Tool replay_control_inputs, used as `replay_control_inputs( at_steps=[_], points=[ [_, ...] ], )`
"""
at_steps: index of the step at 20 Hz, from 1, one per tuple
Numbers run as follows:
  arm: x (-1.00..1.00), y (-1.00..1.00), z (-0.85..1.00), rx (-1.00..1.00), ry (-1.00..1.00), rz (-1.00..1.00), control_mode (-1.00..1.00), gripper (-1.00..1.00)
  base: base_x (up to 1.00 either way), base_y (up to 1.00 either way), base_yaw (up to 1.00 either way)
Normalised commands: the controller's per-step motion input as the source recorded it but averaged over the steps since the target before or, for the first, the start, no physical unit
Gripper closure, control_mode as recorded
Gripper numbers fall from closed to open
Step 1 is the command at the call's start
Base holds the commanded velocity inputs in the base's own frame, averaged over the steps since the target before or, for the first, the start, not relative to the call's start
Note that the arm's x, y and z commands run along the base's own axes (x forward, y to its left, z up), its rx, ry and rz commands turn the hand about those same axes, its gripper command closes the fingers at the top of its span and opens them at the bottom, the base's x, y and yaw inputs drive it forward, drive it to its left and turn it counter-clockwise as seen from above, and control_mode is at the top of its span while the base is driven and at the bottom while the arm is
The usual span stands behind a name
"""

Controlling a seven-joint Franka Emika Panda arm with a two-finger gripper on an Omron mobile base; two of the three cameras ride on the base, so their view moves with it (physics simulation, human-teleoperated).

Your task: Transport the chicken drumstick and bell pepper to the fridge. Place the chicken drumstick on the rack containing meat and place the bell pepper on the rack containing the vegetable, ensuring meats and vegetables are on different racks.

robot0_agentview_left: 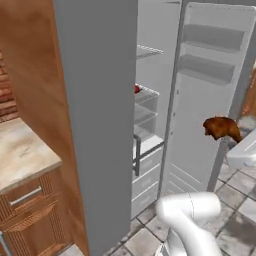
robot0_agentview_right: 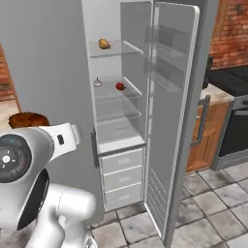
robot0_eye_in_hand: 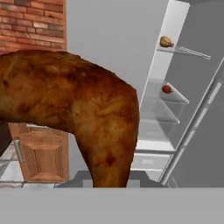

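Item: chicken drumstick, glossy reddish-brown, sitting pinched in the gripper, whose jaws are pressing together on it; in the hand view it is looming large and close, its thick end up and left, its narrow end pointing down. In the left base view it is hanging in the air in front of the open fridge, well apart from the shelves. Item: fridge door, standing wide open, its door shelves bare. Item: upper rack, carrying a small yellowish-brown food piece. Item: rack below it, carrying a small red round item and a small pale item. Item: three drawers, sitting shut at the bottom. Item: wooden cabinet with stone counter, standing left of the fridge. Item: tiled floor.
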Motion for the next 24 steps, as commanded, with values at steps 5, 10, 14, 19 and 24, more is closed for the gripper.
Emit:
replay_control_inputs(
  at_steps=[5,10,14,19,24],
  points=[
    [0.0,0.0,0.0,0.0,0.0,0.0,1.0,1.0,1.0,-0.34,0.29],
    [0.0,0.0,0.0,0.0,0.0,0.0,1.0,1.0,0.96,0.05,0.07],
    [0.0,0.0,0.0,0.0,0.0,0.0,1.0,1.0,1.0,0.11,0.02],
    [0.0,0.0,0.0,0.0,0.0,0.0,1.0,1.0,0.79,-0.36,0.23],
    [0.0,0.0,0.0,0.0,0.0,0.0,1.0,1.0,0.21,-0.49,0.29]
  ],
)
